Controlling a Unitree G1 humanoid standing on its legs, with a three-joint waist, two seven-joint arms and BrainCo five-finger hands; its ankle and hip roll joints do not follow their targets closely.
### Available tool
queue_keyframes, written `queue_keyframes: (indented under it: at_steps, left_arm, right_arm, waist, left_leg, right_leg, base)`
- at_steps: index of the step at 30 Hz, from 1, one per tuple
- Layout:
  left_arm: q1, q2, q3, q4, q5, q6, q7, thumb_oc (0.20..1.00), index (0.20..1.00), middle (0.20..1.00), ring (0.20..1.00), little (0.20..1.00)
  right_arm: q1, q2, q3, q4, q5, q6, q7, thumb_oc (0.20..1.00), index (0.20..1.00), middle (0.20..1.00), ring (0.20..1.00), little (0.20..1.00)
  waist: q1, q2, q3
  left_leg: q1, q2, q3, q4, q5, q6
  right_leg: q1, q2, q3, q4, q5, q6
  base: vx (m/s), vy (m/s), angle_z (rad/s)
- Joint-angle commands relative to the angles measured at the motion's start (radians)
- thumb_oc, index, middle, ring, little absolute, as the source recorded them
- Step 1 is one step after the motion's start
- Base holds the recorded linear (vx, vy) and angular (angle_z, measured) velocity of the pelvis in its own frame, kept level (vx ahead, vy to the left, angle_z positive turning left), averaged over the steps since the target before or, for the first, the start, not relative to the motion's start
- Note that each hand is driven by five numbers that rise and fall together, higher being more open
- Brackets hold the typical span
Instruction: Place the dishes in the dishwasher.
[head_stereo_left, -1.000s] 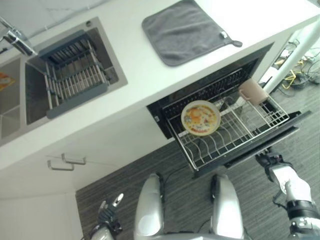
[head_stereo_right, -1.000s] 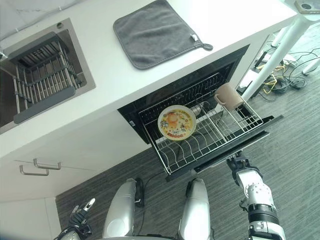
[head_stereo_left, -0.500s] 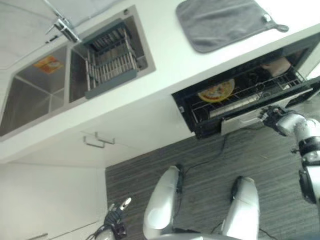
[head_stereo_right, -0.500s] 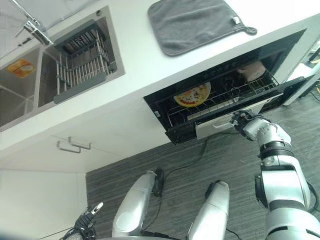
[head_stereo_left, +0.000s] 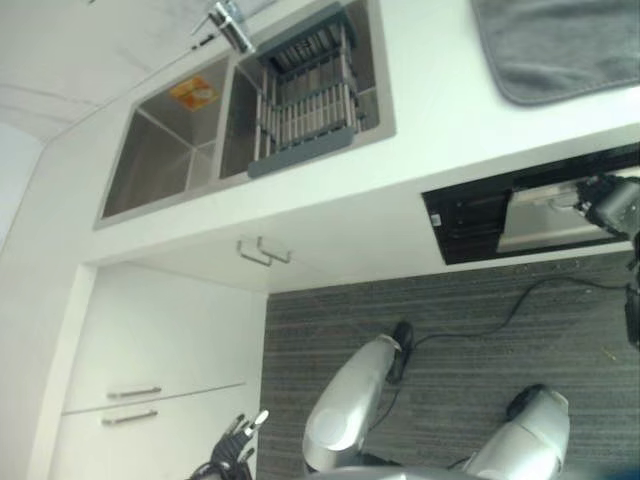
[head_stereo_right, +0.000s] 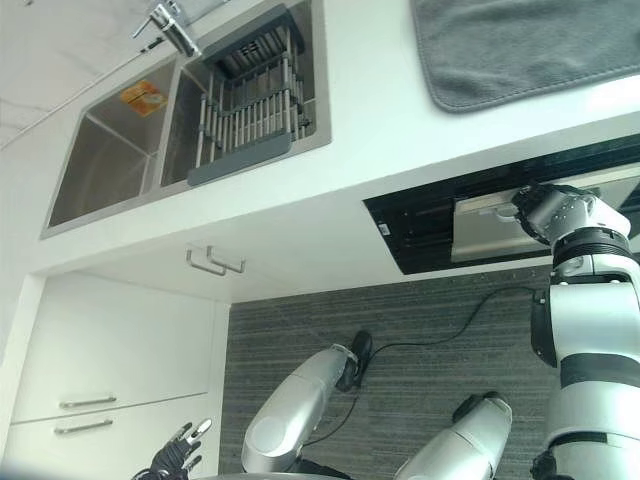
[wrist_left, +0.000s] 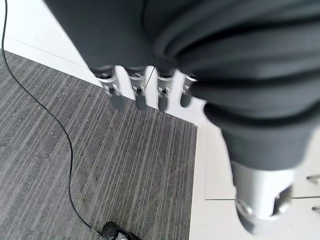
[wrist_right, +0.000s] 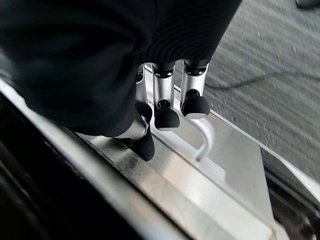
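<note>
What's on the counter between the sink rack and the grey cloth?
Nothing. In the right eye view, bare white counter runs between the sink rack and the grey cloth. Below it, the right hand is at the dishwasher door.

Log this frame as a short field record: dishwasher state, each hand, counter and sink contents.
dishwasher: drawer almost fully pushed in under the counter, silver front facing out
right hand: against the drawer front, fingers curled by its handle; whether it grips the handle is unclear
left hand: low beside the white cabinet, fingers relaxed, holding nothing
counter: grey cloth mat lying flat above the dishwasher
sink: double basin with a grey drying rack set in one basin, faucet behind
dishes: cannot be seen
</note>
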Motion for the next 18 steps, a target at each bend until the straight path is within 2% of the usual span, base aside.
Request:
queue_keyframes:
  at_steps: [1, 6, 7, 8, 10, 14, 17, 18]
  left_arm:
    - [-0.024, 0.119, 0.043, 0.000, -0.039, -0.001, -0.015, 1.000, 1.000, 1.000, 1.000, 1.000]
    - [-0.005, 0.150, 0.056, -0.040, -0.016, 0.021, -0.042, 1.000, 1.000, 1.000, 1.000, 1.000]
    - [0.000, 0.149, 0.057, -0.048, -0.017, 0.021, -0.041, 1.000, 1.000, 1.000, 1.000, 1.000]
    - [0.003, 0.149, 0.059, -0.048, -0.012, 0.018, -0.045, 1.000, 1.000, 1.000, 1.000, 1.000]
    - [0.004, 0.158, 0.060, -0.057, -0.005, 0.019, -0.053, 1.000, 1.000, 1.000, 1.000, 1.000]
    - [0.009, 0.177, 0.080, -0.069, -0.003, 0.008, -0.074, 1.000, 1.000, 1.000, 1.000, 1.000]
    - [0.011, 0.186, 0.100, -0.071, 0.002, -0.003, -0.083, 1.000, 1.000, 1.000, 1.000, 1.000]
    - [0.015, 0.187, 0.113, -0.072, 0.004, -0.011, -0.083, 1.000, 1.000, 1.000, 1.000, 1.000]
  right_arm:
    - [-0.273, -0.002, 0.030, -0.079, 0.026, -0.165, 0.059, 0.200, 0.200, 0.200, 0.200, 0.200]
    - [-0.295, -0.061, 0.048, -0.058, 0.012, -0.110, 0.111, 0.200, 0.200, 0.200, 0.200, 0.200]
    - [-0.289, -0.066, 0.043, -0.054, 0.007, -0.109, 0.122, 0.558, 0.558, 0.558, 0.558, 0.558]
    - [-0.282, -0.065, 0.040, -0.052, 0.005, -0.097, 0.149, 1.000, 1.000, 1.000, 1.000, 1.000]
    - [-0.272, -0.067, 0.041, -0.048, -0.008, -0.054, 0.198, 1.000, 1.000, 1.000, 1.000, 1.000]
    - [-0.226, -0.070, 0.065, -0.039, -0.160, 0.033, 0.349, 1.000, 1.000, 1.000, 1.000, 1.000]
    - [-0.159, -0.086, 0.102, -0.041, -0.320, 0.033, 0.478, 1.000, 1.000, 1.000, 1.000, 1.000]
    - [-0.110, -0.098, 0.111, -0.056, -0.390, 0.001, 0.525, 1.000, 1.000, 1.000, 1.000, 1.000]
  waist:
    - [0.107, 0.019, -0.012]
    - [0.119, 0.005, -0.024]
    - [0.121, 0.001, -0.024]
    - [0.122, -0.003, -0.025]
    - [0.124, -0.011, -0.024]
    - [0.128, -0.031, -0.015]
    - [0.126, -0.051, -0.005]
    - [0.122, -0.061, 0.003]
  left_leg:
    - [-0.004, -0.030, 0.103, 0.017, -0.024, 0.099]
    - [-0.012, -0.031, 0.110, 0.041, -0.038, 0.109]
    - [-0.011, -0.031, 0.110, 0.045, -0.042, 0.111]
    - [-0.011, -0.031, 0.110, 0.048, -0.045, 0.112]
    - [-0.013, -0.029, 0.112, 0.052, -0.048, 0.112]
    - [-0.011, -0.020, 0.112, 0.041, -0.042, 0.113]
    - [-0.010, -0.010, 0.113, 0.027, -0.033, 0.114]
    - [-0.009, -0.005, 0.112, 0.022, -0.030, 0.115]
  right_leg:
    - [0.041, 0.031, -0.041, 0.104, -0.056, -0.098]
    - [0.071, 0.018, -0.056, 0.089, -0.044, -0.102]
    - [0.079, 0.019, -0.058, 0.083, -0.041, -0.103]
    - [0.085, 0.020, -0.061, 0.078, -0.037, -0.103]
    - [0.093, 0.024, -0.066, 0.065, -0.032, -0.102]
    - [0.111, 0.039, -0.077, 0.030, -0.018, -0.100]
    - [0.118, 0.052, -0.086, 0.004, -0.004, -0.099]
    - [0.122, 0.058, -0.088, -0.009, 0.004, -0.098]
  base:
    - [0.01, -0.017, 0.25]
    - [0.02, -0.009, 0.25]
    - [0.03, 0.007, 0.05]
    - [0.00, 0.000, 0.00]
    - [-0.01, -0.021, -0.01]
    - [-0.05, -0.047, 0.01]
    - [-0.07, -0.062, -0.04]
    - [-0.11, -0.098, -0.07]
